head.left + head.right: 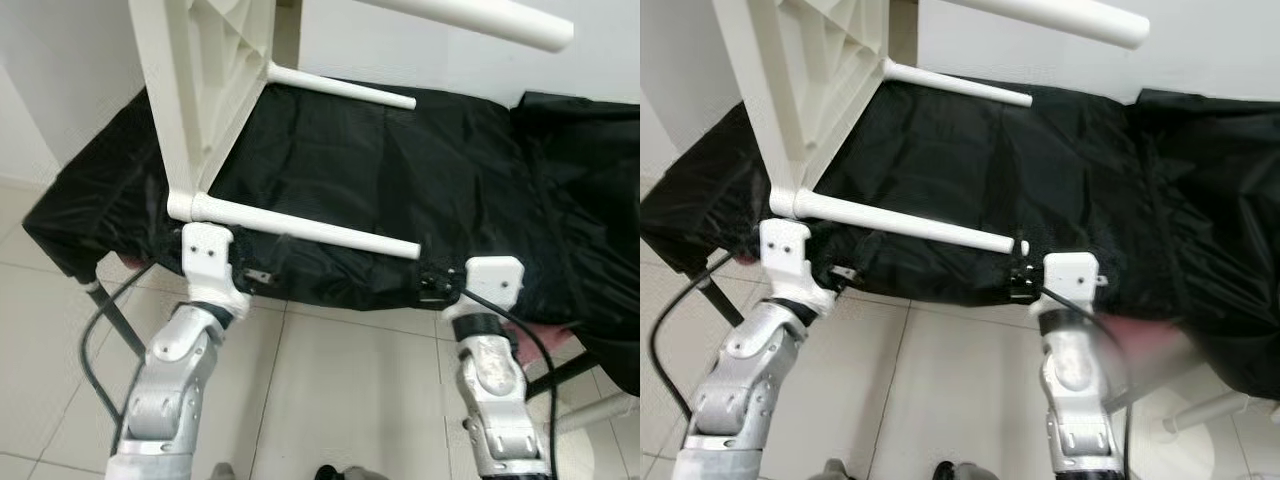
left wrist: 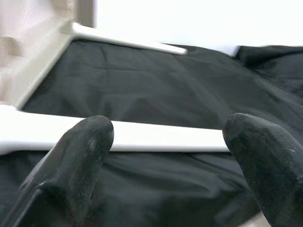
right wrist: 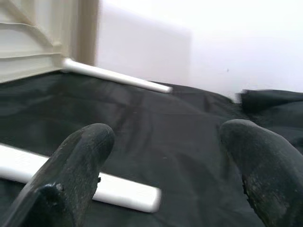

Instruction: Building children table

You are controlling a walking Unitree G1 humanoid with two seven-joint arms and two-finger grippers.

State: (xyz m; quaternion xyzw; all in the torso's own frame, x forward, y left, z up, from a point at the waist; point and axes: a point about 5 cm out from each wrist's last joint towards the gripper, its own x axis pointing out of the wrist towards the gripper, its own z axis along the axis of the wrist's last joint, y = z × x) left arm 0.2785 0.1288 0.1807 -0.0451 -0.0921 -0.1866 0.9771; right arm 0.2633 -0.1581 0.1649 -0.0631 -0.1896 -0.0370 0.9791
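- The white children's table [image 1: 205, 90] stands tipped on its side on the black-covered desk [image 1: 440, 170], tabletop upright and legs pointing sideways across the cloth; the nearest leg [image 1: 310, 228] lies along the desk's front edge.
- The left gripper [image 2: 170, 156] hovers just in front of that leg near its socket end, fingers [image 2: 78, 156] spread and released, holding nothing.
- The right gripper [image 3: 165, 165] waits by the leg's free tip [image 3: 142, 197], fingers [image 3: 258, 161] likewise apart and empty.
- Risk, as I judge it: the table balances on a narrow edge, so an uneven push from either gripper could topple it or slide it off the front.
- The slick black cloth may bunch or slip under the leg and spoil a grasp.
- A one-sided pull on the leg might twist it in its socket.
- No containers are visible here, so nothing is held in any.
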